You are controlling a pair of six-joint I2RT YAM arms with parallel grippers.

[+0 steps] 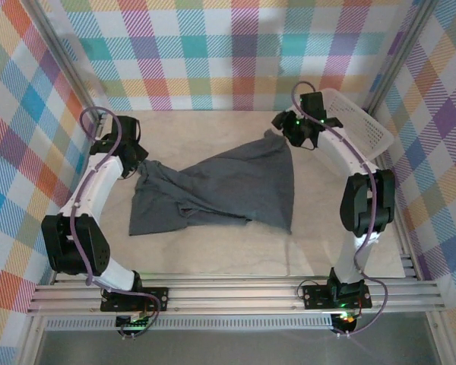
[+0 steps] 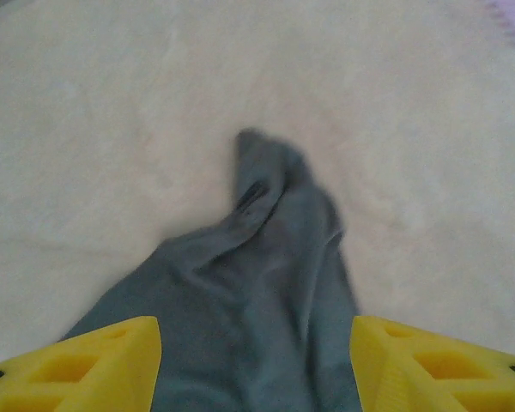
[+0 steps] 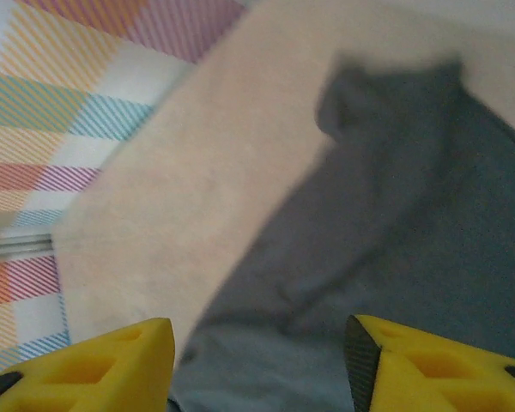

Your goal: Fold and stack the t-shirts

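Yellow moulded-plastic fingers (image 2: 112,365) with hollow triangular cells belong to the left gripper (image 2: 256,348). They are spread wide and clamp nothing. Under the gap, a twisted, rope-like end of the plain dark slate-grey t-shirt (image 2: 270,283) of soft cloth lies on the pale, faintly marbled table (image 2: 86,154). The right gripper (image 3: 257,356), of the same yellow make, is likewise spread with nothing pinched, above a smoother stretch of the t-shirt toward the table's far right. Seen from above, the t-shirt sprawls creased and roughly triangular across the table's middle, with one peak at the far right and a bunched corner at the left side. A white plastic mesh basket (image 1: 357,125) sits at the table's far right corner, partly hidden by the right arm (image 1: 368,201). Both wrist views are blurred, so the t-shirt's sleeves and neckline are hard to make out.
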